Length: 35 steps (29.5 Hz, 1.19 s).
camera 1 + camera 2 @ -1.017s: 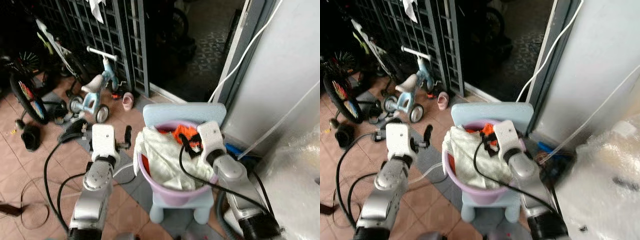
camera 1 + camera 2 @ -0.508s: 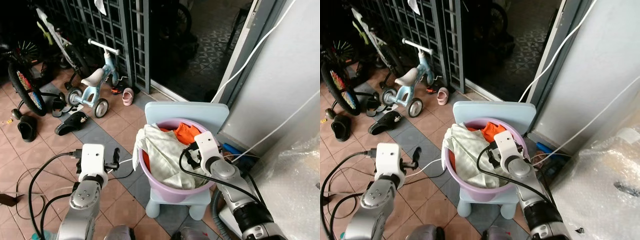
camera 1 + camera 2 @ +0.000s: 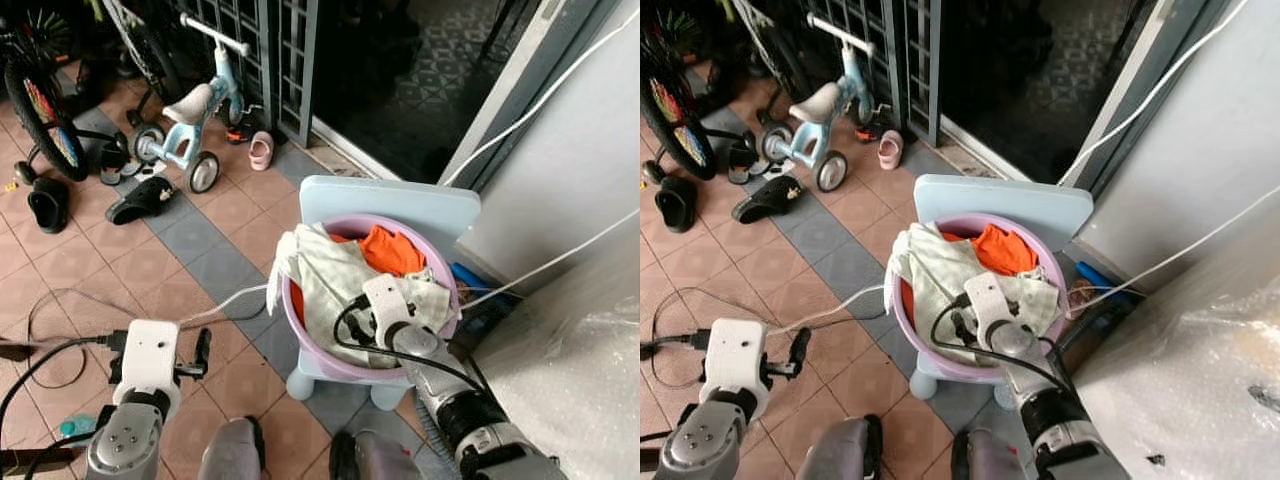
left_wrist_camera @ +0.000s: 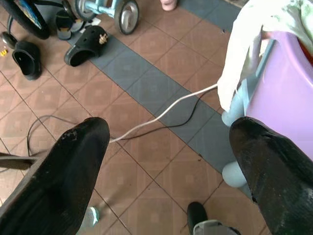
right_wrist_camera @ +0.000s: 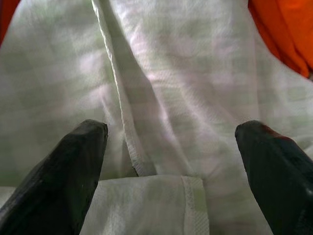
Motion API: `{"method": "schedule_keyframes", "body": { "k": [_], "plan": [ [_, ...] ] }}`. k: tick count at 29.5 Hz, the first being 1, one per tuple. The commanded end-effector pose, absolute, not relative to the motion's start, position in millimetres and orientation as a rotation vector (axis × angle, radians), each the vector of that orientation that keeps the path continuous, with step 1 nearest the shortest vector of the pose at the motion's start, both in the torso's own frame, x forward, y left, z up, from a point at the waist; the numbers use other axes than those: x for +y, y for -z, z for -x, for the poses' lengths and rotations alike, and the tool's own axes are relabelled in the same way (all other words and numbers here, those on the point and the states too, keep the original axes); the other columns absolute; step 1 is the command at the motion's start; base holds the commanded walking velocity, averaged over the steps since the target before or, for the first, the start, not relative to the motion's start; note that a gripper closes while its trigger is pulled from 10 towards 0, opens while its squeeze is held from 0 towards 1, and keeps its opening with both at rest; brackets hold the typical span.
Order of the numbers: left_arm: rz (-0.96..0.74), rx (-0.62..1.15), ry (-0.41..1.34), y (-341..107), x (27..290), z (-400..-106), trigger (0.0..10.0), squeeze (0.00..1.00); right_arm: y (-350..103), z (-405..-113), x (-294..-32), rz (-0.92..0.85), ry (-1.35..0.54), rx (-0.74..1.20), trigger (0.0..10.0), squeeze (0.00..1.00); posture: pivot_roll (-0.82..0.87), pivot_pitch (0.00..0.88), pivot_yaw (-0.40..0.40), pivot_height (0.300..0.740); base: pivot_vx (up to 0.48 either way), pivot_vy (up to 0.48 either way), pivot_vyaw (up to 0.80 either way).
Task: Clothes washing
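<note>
Right tool [image 5: 171,161] sat spread wide just above the pale checked cloth [image 3: 335,275], fingers [image 5: 68,166] either side of a folded hem, nothing gripped yet. The cloth lay on top of the load in the purple basin [image 3: 300,330], part draped over the rim on the robot's left; an orange garment [image 3: 392,250] sat behind it toward the far rim. The basin stood on a pale blue child's chair [image 3: 400,205], by the wall.

Left tool [image 4: 166,161] was also spread wide, empty, low over the floor tiles, with a white cable [image 4: 161,115] running below it.

Judgement: the step was picking up laundry from the basin. To do it well:
- drop straight down so both fingers bracket the hem ridge, not flat cloth
- close on the doubled fold, which should hold better than a single layer
- lift slowly; the draped part might drag on the rim and tip the basin off the small chair
- keep the arm's own black cable [image 3: 350,320] out of the pinch
</note>
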<state>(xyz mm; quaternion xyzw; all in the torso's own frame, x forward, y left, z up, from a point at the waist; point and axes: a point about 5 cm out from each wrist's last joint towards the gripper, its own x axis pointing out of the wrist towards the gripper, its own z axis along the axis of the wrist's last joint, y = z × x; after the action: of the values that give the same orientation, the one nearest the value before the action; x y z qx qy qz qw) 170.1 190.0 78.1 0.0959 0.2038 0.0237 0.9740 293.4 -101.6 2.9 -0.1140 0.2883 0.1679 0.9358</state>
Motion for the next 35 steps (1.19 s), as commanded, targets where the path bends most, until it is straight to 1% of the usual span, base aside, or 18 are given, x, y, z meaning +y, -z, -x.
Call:
{"method": "schedule_keyframes", "body": {
  "k": [1,8,9,13,15,19,35],
  "plan": [
    [-0.201,0.425,-0.066,-79.7,192.6,-164.1,10.0,0.0,2.4,-291.3,-100.9,0.226,-0.321,0.613,0.0,0.0,0.2,0.299,-0.091,0.74,0.0,0.0,0.0],
    [-0.19,0.423,-0.077,-82.6,188.5,-157.9,10.0,0.0,-3.1,-297.3,-81.5,0.215,-0.342,0.596,0.0,0.0,0.21,0.309,-0.112,0.74,0.0,0.0,0.0],
    [-0.186,0.426,-0.081,-83.0,188.0,-156.6,10.0,0.0,-3.0,-297.0,-76.0,0.212,-0.357,0.599,0.0,0.0,0.21,0.309,-0.117,0.74,0.0,0.0,0.0],
    [-0.181,0.433,-0.089,-83.3,188.0,-155.8,10.0,0.0,0.3,-294.4,-71.8,0.189,-0.362,0.619,0.0,0.0,0.21,0.307,-0.118,0.74,0.0,0.0,0.0],
    [-0.178,0.433,-0.09,-83.2,187.1,-156.5,10.0,0.0,6.0,-288.4,-68.4,0.187,-0.377,0.645,0.0,0.0,0.21,0.302,-0.121,0.74,0.0,0.0,0.0],
    [-0.177,0.431,-0.086,-83.0,185.4,-158.1,10.0,0.0,11.9,-282.0,-66.5,0.181,-0.382,0.663,0.0,0.0,0.2,0.298,-0.121,0.74,0.0,0.0,0.0],
    [-0.18,0.426,-0.087,-82.5,184.6,-161.0,10.0,0.0,15.2,-279.0,-64.8,0.132,-0.36,0.687,0.0,0.0,0.21,0.283,-0.122,0.74,0.0,0.0,0.0]
  ]
}}
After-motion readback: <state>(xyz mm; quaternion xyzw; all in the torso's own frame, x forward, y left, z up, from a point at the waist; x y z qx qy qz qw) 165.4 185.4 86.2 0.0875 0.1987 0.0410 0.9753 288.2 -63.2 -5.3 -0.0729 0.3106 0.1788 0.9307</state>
